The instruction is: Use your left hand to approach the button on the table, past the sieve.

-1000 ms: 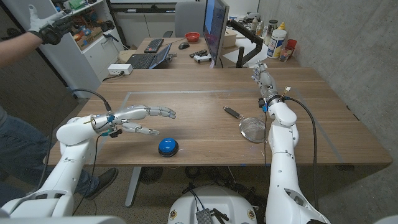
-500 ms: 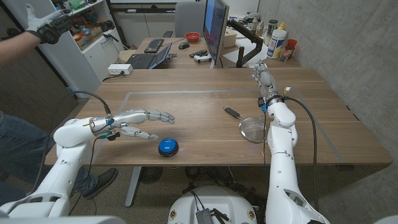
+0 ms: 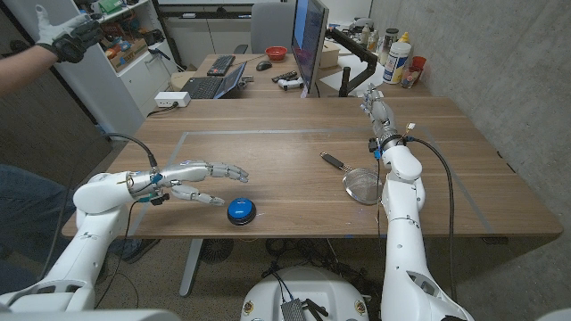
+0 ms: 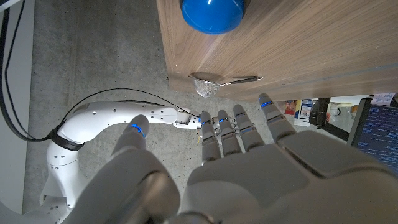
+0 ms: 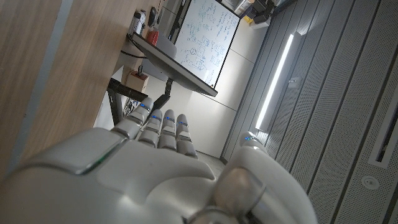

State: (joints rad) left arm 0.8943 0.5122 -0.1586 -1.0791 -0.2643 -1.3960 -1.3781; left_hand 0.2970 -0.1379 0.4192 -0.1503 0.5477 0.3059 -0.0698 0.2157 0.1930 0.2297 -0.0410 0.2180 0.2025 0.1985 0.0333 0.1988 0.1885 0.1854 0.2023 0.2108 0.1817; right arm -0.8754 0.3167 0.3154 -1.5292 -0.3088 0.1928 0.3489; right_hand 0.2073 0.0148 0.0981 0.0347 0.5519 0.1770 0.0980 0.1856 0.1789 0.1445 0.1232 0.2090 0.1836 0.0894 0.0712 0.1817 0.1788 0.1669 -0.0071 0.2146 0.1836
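Note:
The blue button (image 3: 241,210) sits near the table's front edge, also in the left wrist view (image 4: 211,14). My left hand (image 3: 201,178) hovers just left of it, open, fingers stretched toward the table's middle, holding nothing. The left hand's palm (image 4: 249,168) shows in its wrist view. A metal sieve (image 3: 360,185) with a dark handle lies right of centre, seen small in the left wrist view (image 4: 208,85). My right hand (image 3: 375,111) is raised beyond the sieve, fingers straight, open, holding nothing; its palm (image 5: 155,162) shows in the right wrist view.
A monitor (image 3: 309,40), bottles (image 3: 397,55), a red bowl (image 3: 277,53) and keyboards stand on a desk behind the table. A person's gloved hand (image 3: 67,37) reaches in at the upper left. Taped lines mark the wooden table (image 3: 268,143).
My left arm has drawn slightly left and toward the front edge, the hand dropping a little beside the button. The right arm, sieve and button have not moved.

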